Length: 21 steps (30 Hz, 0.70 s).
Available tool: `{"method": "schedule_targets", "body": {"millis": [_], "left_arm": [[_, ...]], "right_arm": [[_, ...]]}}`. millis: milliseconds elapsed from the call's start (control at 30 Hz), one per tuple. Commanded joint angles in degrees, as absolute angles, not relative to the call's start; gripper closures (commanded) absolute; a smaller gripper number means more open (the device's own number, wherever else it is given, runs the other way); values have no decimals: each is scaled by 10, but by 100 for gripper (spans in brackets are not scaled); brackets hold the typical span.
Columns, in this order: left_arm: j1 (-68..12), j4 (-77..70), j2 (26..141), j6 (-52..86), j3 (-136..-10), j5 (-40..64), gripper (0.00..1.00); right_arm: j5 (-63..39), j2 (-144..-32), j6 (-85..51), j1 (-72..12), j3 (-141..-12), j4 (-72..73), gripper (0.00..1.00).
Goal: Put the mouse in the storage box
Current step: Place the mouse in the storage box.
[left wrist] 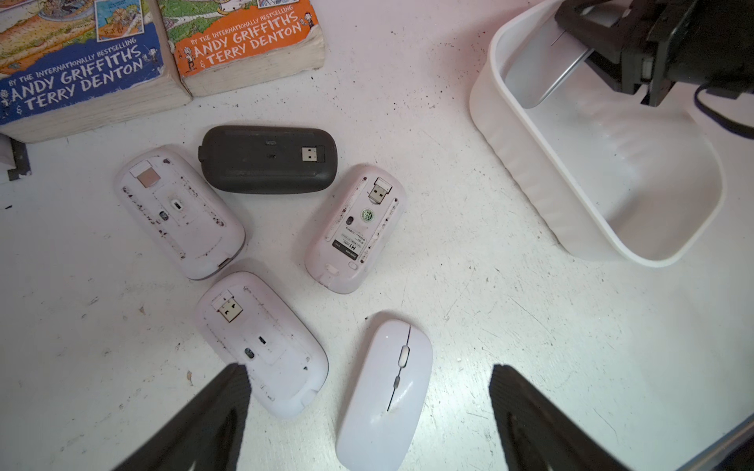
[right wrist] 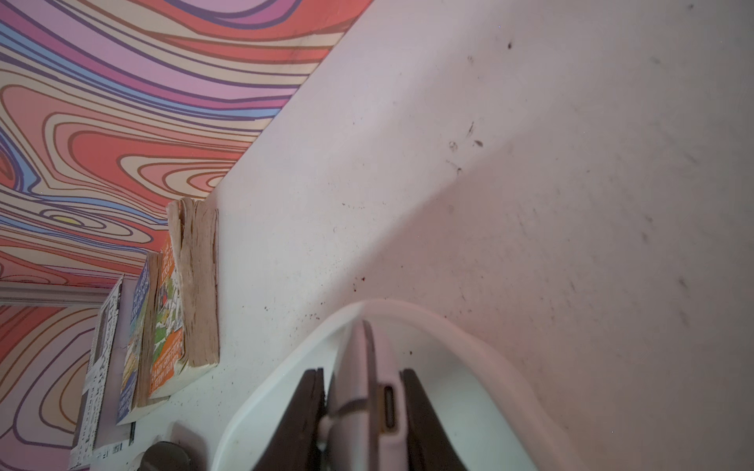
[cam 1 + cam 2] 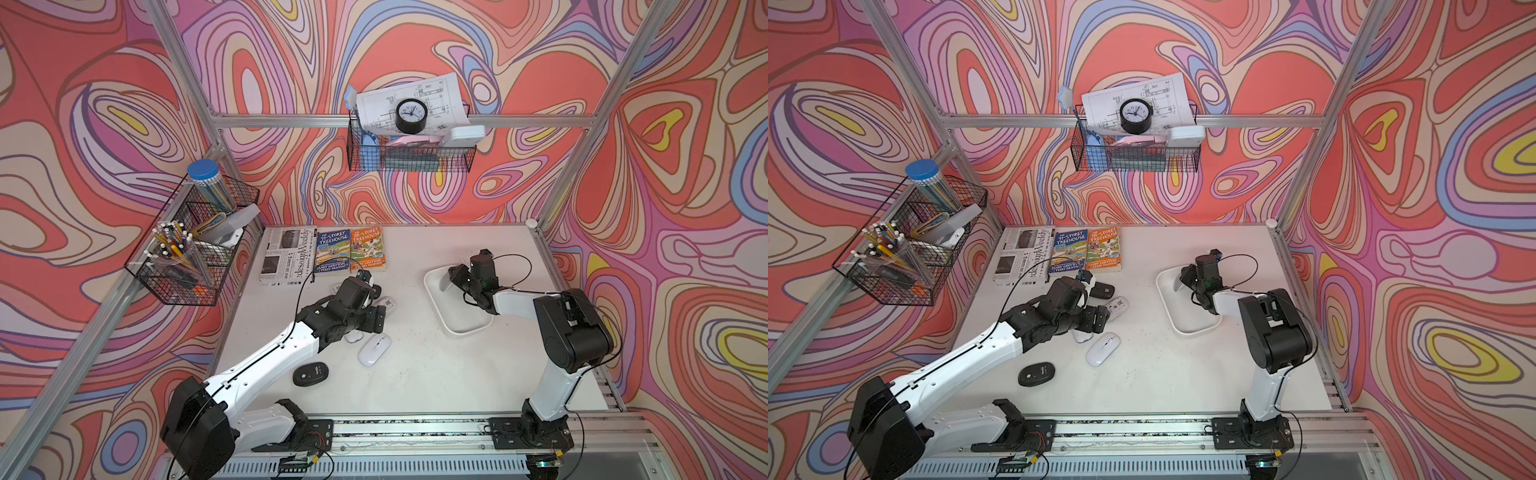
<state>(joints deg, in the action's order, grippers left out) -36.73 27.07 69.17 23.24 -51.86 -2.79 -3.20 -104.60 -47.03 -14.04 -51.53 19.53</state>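
Top views: right pincer (image 3: 451,279) is clamped on a mouse (image 3: 446,284), held on edge over the far end of the box (image 3: 457,331); can't tell if it touches the box floor. Left pincer (image 3: 376,319) hangs over a cluster of mice mid-worktop (image 3: 436,374). White mouse (image 3: 372,350) lies buttons-up just in front of it, and black mouse (image 3: 311,374) sits apart, beside the left arm. At back left are the paper (image 3: 286,255) headed "designWeekly", the blue book (image 3: 332,251) "The 91-Storey Treehouse" and the orange book (image 3: 368,249) "The 78-Storey Treehouse". Same layout in both top views. Left wrist: left pincer is spread wide and holds nothing, with the white mouse below and between its fingers (image 1: 220,412). Four mice lie belly-up: a dark one (image 1: 269,159), two plain white, and one (image 1: 355,228) labelled "M1" with a green round sticker; three of them show USB dongles. Both covers read "By the internationally bestselling Andy Griffiths & Terry Denton". Box is off to one side, with the mouse dipping inside its rim. Right wrist: fingers (image 2: 302,412) are narrow, pinching the mouse edge-on with its port facing the camera, box rim curving around it, book spines beyond.
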Motion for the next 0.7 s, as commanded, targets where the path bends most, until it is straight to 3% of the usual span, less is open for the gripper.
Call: {"method": "schedule_targets", "body": {"millis": [0, 367, 600, 667], "left_arm": [[-358, 262, 699, 248, -510, -24, 10], [-334, 267, 703, 272, -504, -19, 10], [-329, 275, 700, 277, -501, -25, 10], [-327, 277, 700, 279, -500, -26, 9]], "right_arm": [[-72, -1052, -489, -139, -502, 225, 67], [-56, -1037, -476, -139, -489, 189, 35], [-19, -1019, -462, -139, -503, 129, 24], [-5, -1019, -463, -139, -514, 98, 15]]}}
